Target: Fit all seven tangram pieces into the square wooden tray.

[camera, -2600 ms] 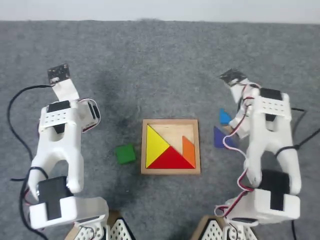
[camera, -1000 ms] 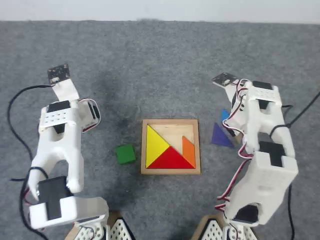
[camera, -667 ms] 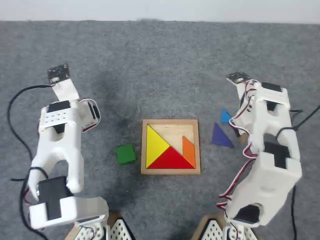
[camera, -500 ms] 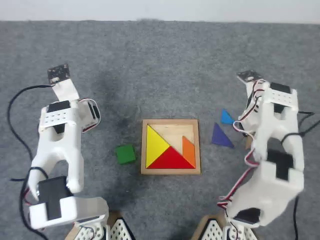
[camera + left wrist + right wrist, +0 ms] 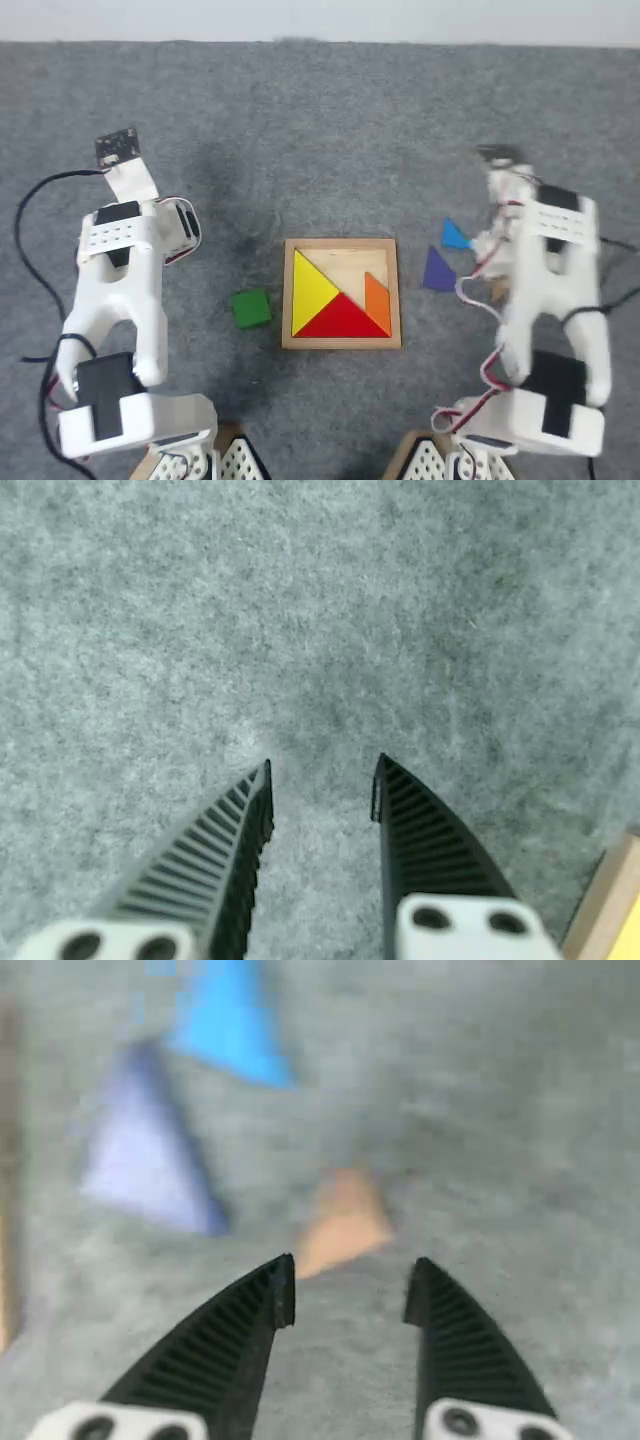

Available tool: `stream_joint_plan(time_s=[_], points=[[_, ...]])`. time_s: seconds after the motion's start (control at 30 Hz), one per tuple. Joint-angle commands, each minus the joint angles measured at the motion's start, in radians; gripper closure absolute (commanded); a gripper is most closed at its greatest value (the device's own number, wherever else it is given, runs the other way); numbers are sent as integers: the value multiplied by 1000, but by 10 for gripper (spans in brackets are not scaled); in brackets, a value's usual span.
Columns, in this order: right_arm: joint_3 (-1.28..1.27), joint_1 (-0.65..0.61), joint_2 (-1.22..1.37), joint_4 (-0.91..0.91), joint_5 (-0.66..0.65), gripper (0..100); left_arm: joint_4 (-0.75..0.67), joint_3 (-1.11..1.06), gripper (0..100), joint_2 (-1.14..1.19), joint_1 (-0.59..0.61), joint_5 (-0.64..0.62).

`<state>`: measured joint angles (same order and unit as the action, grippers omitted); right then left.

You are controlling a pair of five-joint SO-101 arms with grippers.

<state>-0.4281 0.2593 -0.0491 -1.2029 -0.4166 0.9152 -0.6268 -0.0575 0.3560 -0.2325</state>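
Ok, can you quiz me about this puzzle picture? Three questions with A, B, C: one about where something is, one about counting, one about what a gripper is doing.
1. Where is the green square wooden piece?
A) inside the square wooden tray
B) on the grey carpet beside the tray
C) held in a gripper

2. How many coloured pieces lie in the tray?
A) three
B) five
C) seven

3. How is the right gripper?
A) shut on a piece
B) open and empty
C) shut on the tray's rim

Answers:
1 B: it lies flat on the carpet, apart from the tray.
2 A: a yellow triangle, a red triangle and an orange piece lie inside.
3 B: its jaws stand apart, with nothing between them and a tan piece on the carpet just beyond.
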Motion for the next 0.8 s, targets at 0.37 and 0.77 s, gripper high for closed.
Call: stream_joint_plan(time_s=[0.37,0.77], points=[[8,7,257,160,40,786,-15,5,848,-6,-8,-9],[-12,-113,269,113,5,805,-18,5,848,-6,-9,-12]])
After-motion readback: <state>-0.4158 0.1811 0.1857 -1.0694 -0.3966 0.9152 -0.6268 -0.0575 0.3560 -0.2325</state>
